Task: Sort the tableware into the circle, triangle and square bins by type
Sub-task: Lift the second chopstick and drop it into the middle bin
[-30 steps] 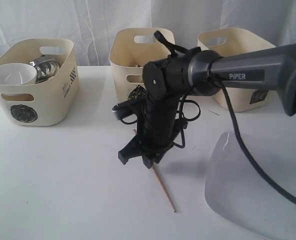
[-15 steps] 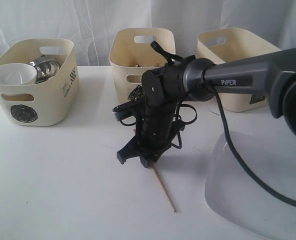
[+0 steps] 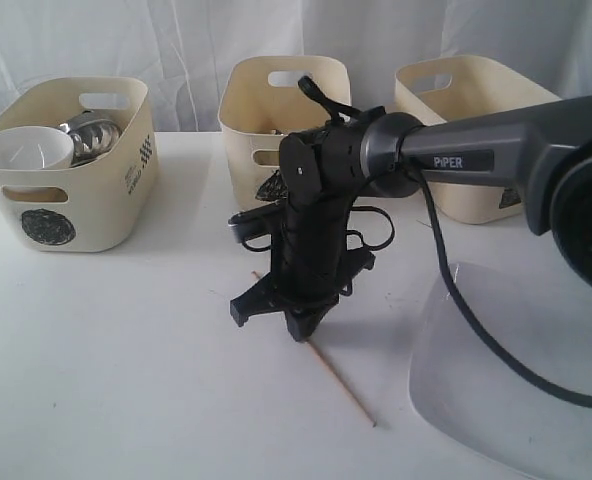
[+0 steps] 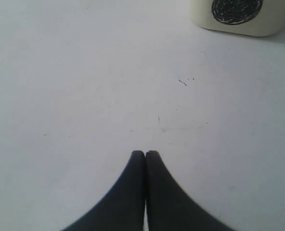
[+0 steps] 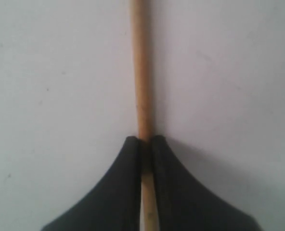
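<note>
Step in hand: pick-up of tan wooden chopstick (image 3: 344,390). Right hand (image 5: 145,143) clamped on it near its middle. Rest of stick lies low along white bench (image 3: 126,360), beside large white rounded-rectangle plate (image 3: 496,400). Left hand (image 4: 145,155) pressed together, empty, over bare bench. Next move, likely: lift level, carry to cutlery bin. Cannot tell which cream plastic bin that is. Thin stick may pivot in grip.

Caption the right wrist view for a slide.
Right pincer clamped on a tan wooden chopstick, with the white table beneath.
</note>
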`<state>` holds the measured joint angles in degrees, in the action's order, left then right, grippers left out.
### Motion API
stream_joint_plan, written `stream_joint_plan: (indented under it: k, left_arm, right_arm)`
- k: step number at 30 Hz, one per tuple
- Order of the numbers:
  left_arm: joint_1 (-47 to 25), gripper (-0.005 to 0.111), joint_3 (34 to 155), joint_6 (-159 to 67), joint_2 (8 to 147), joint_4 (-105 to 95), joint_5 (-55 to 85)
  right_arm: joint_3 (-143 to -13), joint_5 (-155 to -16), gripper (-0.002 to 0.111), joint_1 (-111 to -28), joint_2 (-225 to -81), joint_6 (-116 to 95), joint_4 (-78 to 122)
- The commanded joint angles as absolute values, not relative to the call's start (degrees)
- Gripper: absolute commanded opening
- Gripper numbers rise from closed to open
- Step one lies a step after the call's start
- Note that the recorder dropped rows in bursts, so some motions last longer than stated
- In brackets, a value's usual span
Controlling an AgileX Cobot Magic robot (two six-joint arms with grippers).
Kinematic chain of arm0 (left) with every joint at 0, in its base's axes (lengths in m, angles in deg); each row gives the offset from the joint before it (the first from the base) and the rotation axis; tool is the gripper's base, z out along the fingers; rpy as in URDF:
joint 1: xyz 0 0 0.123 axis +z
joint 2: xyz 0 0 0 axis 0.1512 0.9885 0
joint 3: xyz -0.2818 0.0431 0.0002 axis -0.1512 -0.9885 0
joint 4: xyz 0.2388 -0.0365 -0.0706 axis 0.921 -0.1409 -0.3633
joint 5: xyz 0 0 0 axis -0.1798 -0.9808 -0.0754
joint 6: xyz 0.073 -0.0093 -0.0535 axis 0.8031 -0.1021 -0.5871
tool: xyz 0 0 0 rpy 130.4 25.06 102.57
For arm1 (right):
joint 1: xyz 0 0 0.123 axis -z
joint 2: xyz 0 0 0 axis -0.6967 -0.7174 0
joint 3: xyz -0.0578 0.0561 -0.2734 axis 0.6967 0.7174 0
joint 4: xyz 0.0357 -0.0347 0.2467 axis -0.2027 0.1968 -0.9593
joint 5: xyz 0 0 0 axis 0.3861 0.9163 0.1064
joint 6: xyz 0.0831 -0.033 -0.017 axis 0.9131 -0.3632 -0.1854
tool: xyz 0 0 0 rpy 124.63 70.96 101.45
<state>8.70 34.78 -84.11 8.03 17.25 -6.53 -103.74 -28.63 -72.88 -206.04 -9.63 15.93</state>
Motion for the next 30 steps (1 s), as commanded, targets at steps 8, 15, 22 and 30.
stream_joint_plan:
  k: [8,15,22,30]
  left_arm:
    - [8.6,0.0,34.1,-84.1,7.8,16.8,-7.5]
    - [8.6,0.0,34.1,-84.1,7.8,16.8,-7.5]
    - [8.6,0.0,34.1,-84.1,7.8,16.8,-7.5]
    - [8.6,0.0,34.1,-84.1,7.8,16.8,-7.5]
  right_arm:
    - [-119.5,-27.5,0.0,-71.0,-195.3,-12.5,15.3]
    - [-118.9,-45.8,0.0,-67.1,-194.1,-12.4,15.5]
    - [-113.5,-67.5,0.0,-66.4,-193.5,-8.3,10.1]
    - [-102.4,-95.0,0.0,-64.7,-192.8,-1.4,7.3]
